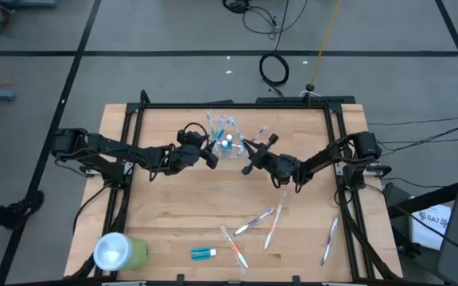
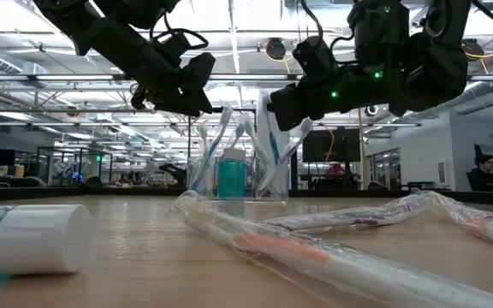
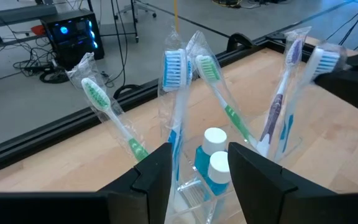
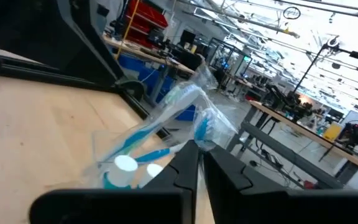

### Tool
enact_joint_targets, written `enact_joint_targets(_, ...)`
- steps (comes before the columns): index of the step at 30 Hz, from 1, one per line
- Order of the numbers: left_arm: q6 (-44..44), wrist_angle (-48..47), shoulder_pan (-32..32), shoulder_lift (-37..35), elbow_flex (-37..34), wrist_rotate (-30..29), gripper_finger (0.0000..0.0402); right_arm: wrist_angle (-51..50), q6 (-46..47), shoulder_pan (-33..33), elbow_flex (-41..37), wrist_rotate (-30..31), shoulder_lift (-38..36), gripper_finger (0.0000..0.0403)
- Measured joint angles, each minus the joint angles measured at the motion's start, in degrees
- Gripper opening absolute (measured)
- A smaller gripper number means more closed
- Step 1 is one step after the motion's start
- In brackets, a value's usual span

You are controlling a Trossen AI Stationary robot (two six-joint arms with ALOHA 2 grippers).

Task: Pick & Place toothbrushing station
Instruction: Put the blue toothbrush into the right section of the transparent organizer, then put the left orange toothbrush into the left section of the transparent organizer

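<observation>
- A white-capped teal bottle lay on its side nearest the low camera, with wrapped toothbrushes lying across the worktop just beside it.
- The toothbrushing station, a small clear plastic cup, stood near the middle of the worktop's far edge.
- The cup held several wrapped toothbrushes standing tilted outward, plus two small teal bottles with white caps.
- The left gripper hovered just beside the cup, on the side toward the worktop's left edge. Its fingers were parted by a moderate gap, with the cup's contents visible between them; they held nothing.
- The right gripper hovered just beside the cup, on the side toward the right edge. Its fingers stood nearly together, with only a narrow slit between them. Contact with any toothbrush wrapper could not be determined.
- A larger light-green container stood upright near the near-left corner.
- Further wrapped toothbrushes lay scattered toward the near edge, and one lay near the right edge.
</observation>
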Motion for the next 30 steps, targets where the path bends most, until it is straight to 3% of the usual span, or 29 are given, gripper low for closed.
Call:
enact_joint_targets(15,0.02,0.04,0.00,0.00,0.00,0.13,0.0163,-7.32,5.15,0.32,-0.04,-0.15,-0.08,0.0134)
enact_joint_targets(20,0.03,0.09,0.00,0.00,0.00,0.11,0.0163,-9.40,5.16,1.88,-0.04,-0.39,-3.87,0.0162)
enact_joint_targets(26,-0.05,0.54,0.00,0.00,0.00,1.40,0.0163,-24.77,5.46,6.29,-0.04,-0.68,-14.91,0.0171)
enact_joint_targets(30,0.44,4.57,0.00,0.00,0.00,6.41,0.0163,-39.58,13.06,9.40,-0.04,-0.71,-23.51,0.0171)
